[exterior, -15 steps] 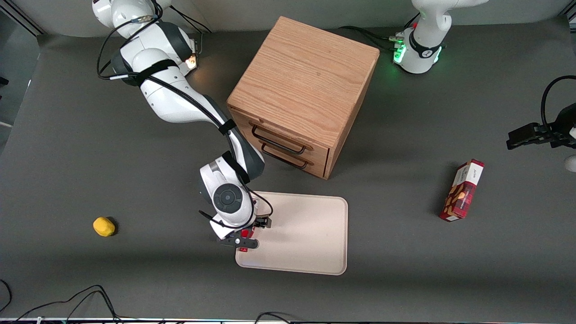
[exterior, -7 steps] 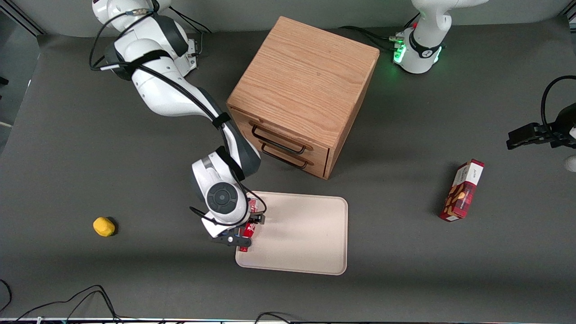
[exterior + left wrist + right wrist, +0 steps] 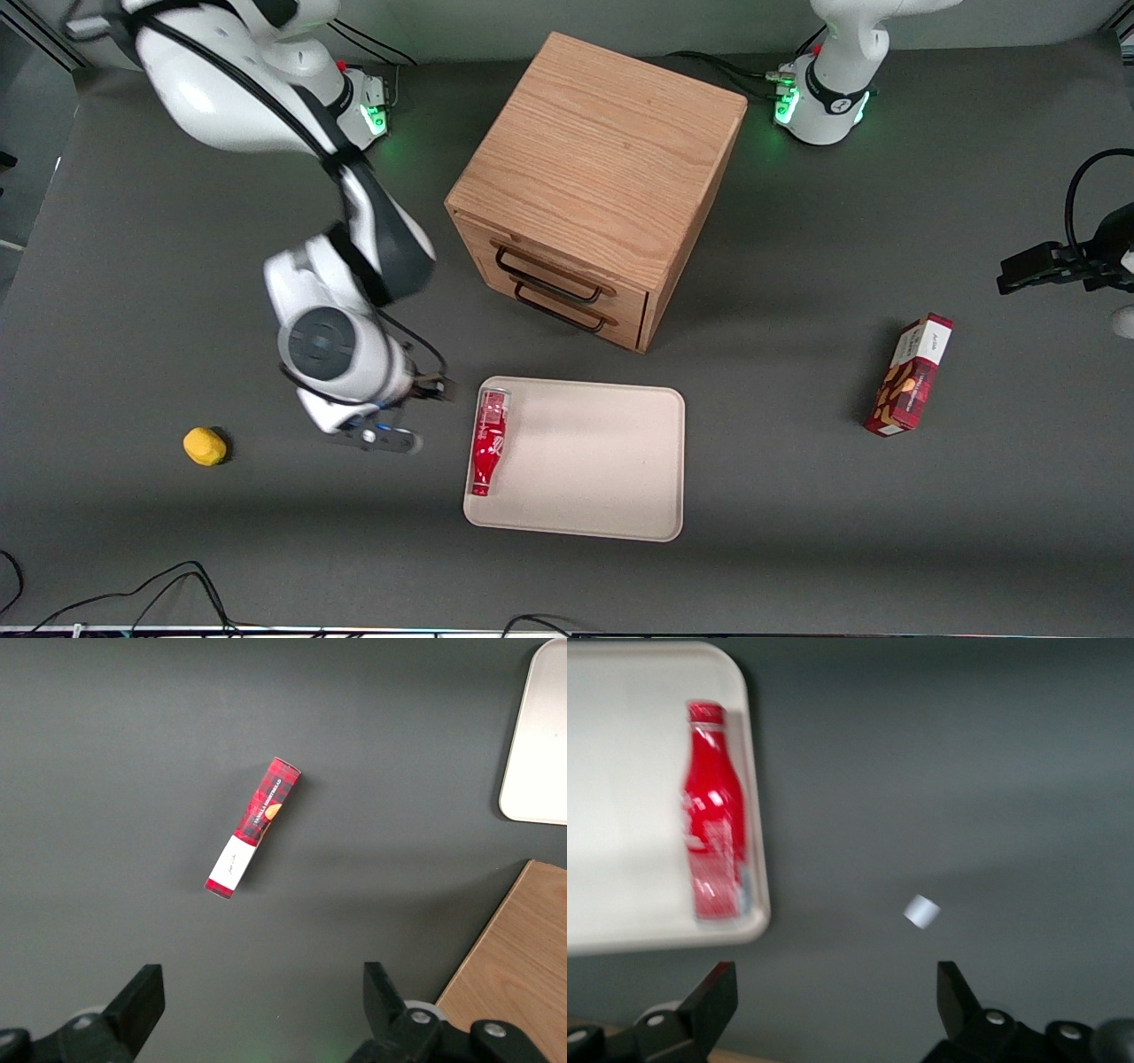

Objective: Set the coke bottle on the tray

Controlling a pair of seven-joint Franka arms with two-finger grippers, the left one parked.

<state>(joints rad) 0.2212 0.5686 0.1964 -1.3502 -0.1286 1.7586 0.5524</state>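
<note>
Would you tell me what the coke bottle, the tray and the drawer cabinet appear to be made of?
Coke bottle: glossy red, with bright highlights in the right wrist view; plastic or metal, hard to say. It lies on the tray.
Tray: matte cream, smooth with a moulded rim, probably plastic.
Drawer cabinet: wood, visible oak-like grain; dark handles look like metal.
The gripper, open, hangs over the table beside the tray.

I'm scanning for print and I can't read any of it. The coke bottle (image 3: pixel 489 440), lying on the tray (image 3: pixel 602 478), shows white lettering too blurred to read. The snack box (image 3: pixel 910 375) near the parked arm's end carries illegible print.
</note>
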